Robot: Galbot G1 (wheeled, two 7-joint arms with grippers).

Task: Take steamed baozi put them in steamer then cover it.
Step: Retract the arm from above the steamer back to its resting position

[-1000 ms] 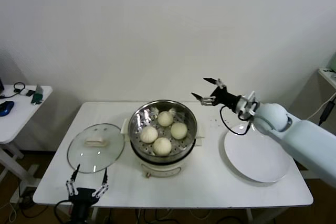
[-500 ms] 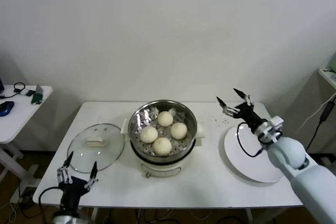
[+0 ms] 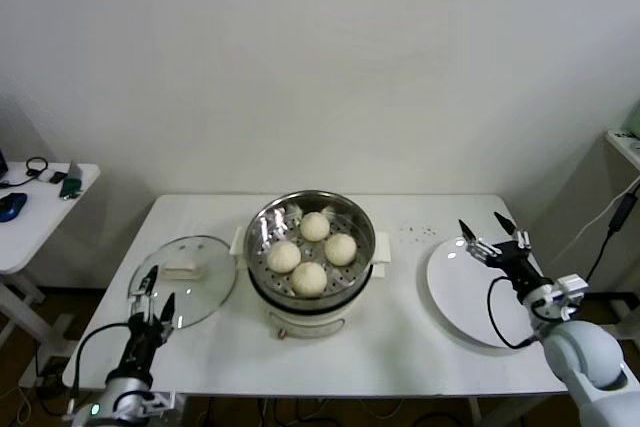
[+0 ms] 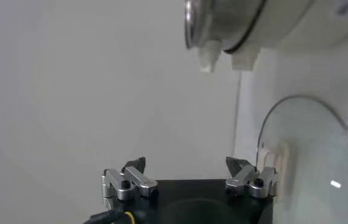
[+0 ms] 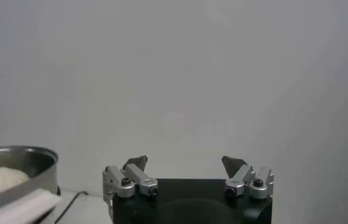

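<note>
Baozi (image 3: 309, 278), four in all, sit on the perforated tray of the steel steamer (image 3: 265, 232) at the middle of the white worktop (image 3: 400, 347), while the glass cover (image 3: 183, 282) lies flat beside the pot on the robot's left. Left hand (image 3: 152, 293) hovers at the cover's near edge, fingers apart and empty. Right hand (image 3: 493, 236), fingers likewise spread and holding nothing, hangs over the far rim of the bare white plate (image 3: 485, 322). With the buns loaded, covering appears to be the step in hand: the left hand would do best to close squarely on the cream handle (image 3: 184, 270), lift the lid level, and seat its rim evenly on the pot.
</note>
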